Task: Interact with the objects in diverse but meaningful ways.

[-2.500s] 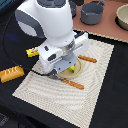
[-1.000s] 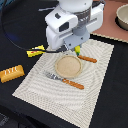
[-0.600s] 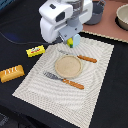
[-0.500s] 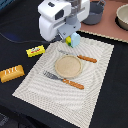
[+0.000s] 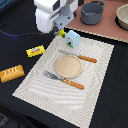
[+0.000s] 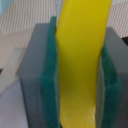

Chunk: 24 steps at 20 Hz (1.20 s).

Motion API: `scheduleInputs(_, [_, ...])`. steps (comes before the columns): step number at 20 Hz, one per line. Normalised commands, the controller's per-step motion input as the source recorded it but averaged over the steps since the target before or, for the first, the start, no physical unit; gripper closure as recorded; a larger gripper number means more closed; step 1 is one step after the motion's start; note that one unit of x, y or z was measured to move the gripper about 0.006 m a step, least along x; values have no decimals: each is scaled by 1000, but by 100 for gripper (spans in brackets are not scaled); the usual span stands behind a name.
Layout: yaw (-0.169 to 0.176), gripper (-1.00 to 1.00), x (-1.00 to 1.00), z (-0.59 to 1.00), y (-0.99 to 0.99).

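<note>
In the exterior view, the end effector (image 5: pixel 62 31) is seen above the far corner of a striped mat (image 5: pixel 95 75), with a bit of the banana (image 5: pixel 62 34) showing beneath it. A pale blue carton (image 5: pixel 73 38) stands upright just beside it on the mat. A tan plate (image 5: pixel 67 66) lies at the mat's middle and nothing is seen on it; a knife (image 5: pixel 80 57) lies on its far side and a fork (image 5: pixel 62 80) on its near side. A flat yellow box (image 5: pixel 35 50) and a bread loaf (image 5: pixel 11 73) lie on the dark counter (image 5: pixel 15 30) toward the exterior view's left. A grey pot (image 5: pixel 93 12) and a bowl (image 5: pixel 122 17) stand on the far brown surface; their contents cannot be told.

In the wrist view, the banana (image 6: pixel 83 60) is shown clamped between two green pads (image 6: pixel 50 75) of the end effector (image 6: pixel 80 75).
</note>
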Motion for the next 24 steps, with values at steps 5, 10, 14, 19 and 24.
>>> scheduleInputs(5, [74,100,-565,-40,364])
scheduleInputs(10, [72,100,-527,-224,275])
scheduleInputs(14, [77,100,-581,-403,114])
scheduleInputs(19, [59,100,-599,-499,2])
scheduleInputs(24, [46,100,-505,-461,0])
